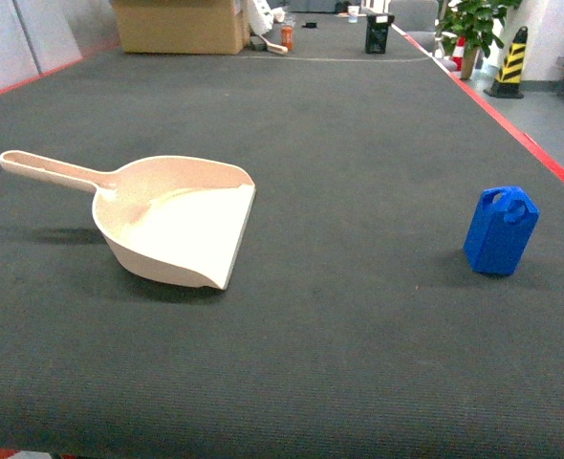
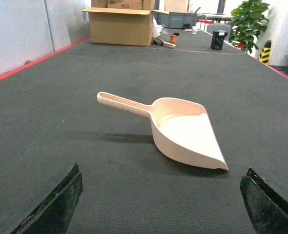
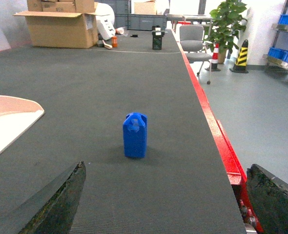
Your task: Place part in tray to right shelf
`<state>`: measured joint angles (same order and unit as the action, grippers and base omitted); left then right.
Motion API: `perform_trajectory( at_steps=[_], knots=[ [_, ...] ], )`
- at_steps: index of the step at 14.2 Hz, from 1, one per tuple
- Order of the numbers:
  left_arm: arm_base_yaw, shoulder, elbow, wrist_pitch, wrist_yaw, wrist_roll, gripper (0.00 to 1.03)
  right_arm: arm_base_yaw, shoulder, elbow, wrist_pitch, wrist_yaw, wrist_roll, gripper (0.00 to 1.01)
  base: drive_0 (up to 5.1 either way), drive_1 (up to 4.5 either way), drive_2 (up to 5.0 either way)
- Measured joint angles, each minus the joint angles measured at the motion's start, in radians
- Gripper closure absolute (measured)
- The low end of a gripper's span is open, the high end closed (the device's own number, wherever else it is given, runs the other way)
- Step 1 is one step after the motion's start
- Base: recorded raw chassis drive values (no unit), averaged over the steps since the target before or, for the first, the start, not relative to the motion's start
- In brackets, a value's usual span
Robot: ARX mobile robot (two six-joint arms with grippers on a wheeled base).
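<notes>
Part: upright on bench, dead ahead of right gripper, nearer arm; tray well apart, ahead of left gripper; both jaws spread, empty.

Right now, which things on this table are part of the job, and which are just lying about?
Job:
blue part, standing upright
beige tray, empty, apart from the part

Lying about:
cardboard box
orange bottle
black container

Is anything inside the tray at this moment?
No. The tray shows only its bare cream floor; the part stands apart on the dark tabletop. The tabletop beneath the tray is hidden.
</notes>
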<state>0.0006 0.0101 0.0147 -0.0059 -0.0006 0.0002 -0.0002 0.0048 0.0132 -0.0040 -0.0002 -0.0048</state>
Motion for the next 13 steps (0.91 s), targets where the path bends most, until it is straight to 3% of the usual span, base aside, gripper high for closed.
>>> perform_trajectory(
  at_steps=[13],
  knots=[
    [0.000,0.000,0.000,0.000,0.000,0.000,0.05,0.000,0.000,0.000,0.000,0.000,0.000,0.03,0.0,0.00,0.0]
  ],
)
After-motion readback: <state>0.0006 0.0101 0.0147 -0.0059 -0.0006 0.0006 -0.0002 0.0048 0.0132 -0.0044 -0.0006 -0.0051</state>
